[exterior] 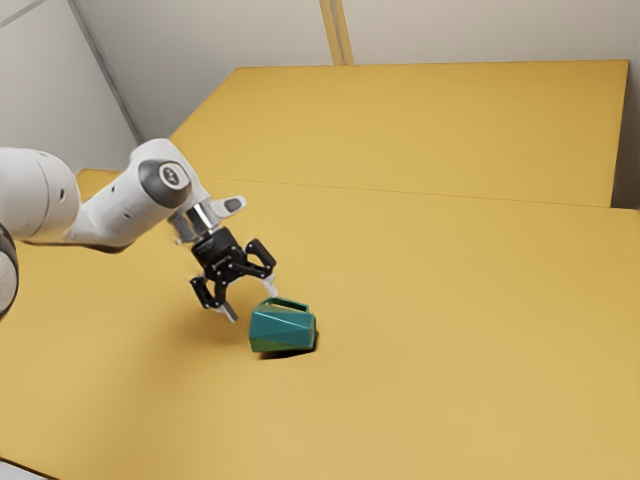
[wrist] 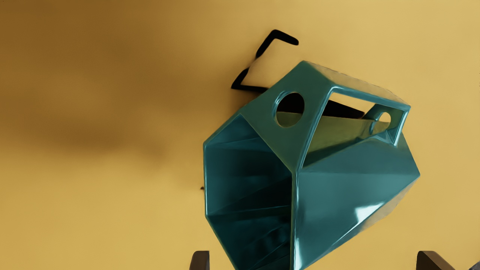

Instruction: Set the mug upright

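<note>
Plainly, faceted teal mug (exterior: 283,332): on its side on the yellow table (exterior: 450,300), just past the fingertips of the black two-finger gripper (exterior: 253,301), toward the exterior view's right and a little toward that view's camera.
Mug's long axis: roughly left to right across the exterior view; in the wrist view it runs more along the line from one finger to the other than across it.
Mouth (wrist: 249,180): open sideways, within the wrist camera's sight.
Angular handle (wrist: 315,93): raised off the table, on the mug's upper side, near one fingertip in the exterior view; whether they touch, I cannot tell.
Gripper fingers (wrist: 200,261): spread wide, gripping nothing.
Step in hand: lining up for a grasp, I judge; the mug has yet to be stood up.
Next move: probably a short shift toward the mug, with a turn of the wrist if the fingers are to close across the body; after that, a tilt to bring the mouth uppermost.
Risk: closing at the present angle could press on the rim and the opposite end, or knock the handle and roll the mug.
</note>
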Tool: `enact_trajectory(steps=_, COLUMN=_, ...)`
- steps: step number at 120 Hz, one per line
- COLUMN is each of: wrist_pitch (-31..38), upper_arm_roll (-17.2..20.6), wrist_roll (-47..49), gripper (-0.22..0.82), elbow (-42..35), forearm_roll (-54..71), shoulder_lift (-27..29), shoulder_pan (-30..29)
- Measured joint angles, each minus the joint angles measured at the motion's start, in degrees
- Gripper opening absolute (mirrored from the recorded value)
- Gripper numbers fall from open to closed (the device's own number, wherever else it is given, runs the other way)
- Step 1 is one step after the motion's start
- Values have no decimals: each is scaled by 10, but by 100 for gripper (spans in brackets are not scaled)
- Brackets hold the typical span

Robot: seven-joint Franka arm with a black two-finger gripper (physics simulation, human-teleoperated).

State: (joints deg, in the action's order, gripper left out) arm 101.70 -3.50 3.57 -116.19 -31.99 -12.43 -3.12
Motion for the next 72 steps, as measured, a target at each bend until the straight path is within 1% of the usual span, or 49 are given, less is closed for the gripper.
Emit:
enact_trajectory(steps=59, wrist_pitch=11, upper_arm_roll=3, wrist_roll=-26, gripper=60, elbow=-14, forearm_roll=-121, shoulder_lift=-29, shoulder_pan=0)
enact_trajectory(steps=63, wrist_pitch=11, upper_arm_roll=3, wrist_roll=-26, gripper=54, elbow=-14, forearm_roll=-123, shoulder_lift=-30, shoulder_pan=1)
enact_trajectory(steps=72, wrist_pitch=13, upper_arm_roll=4, wrist_roll=-28, gripper=33, elbow=-13, forearm_roll=-125, shoulder_lift=-31, shoulder_pan=2)
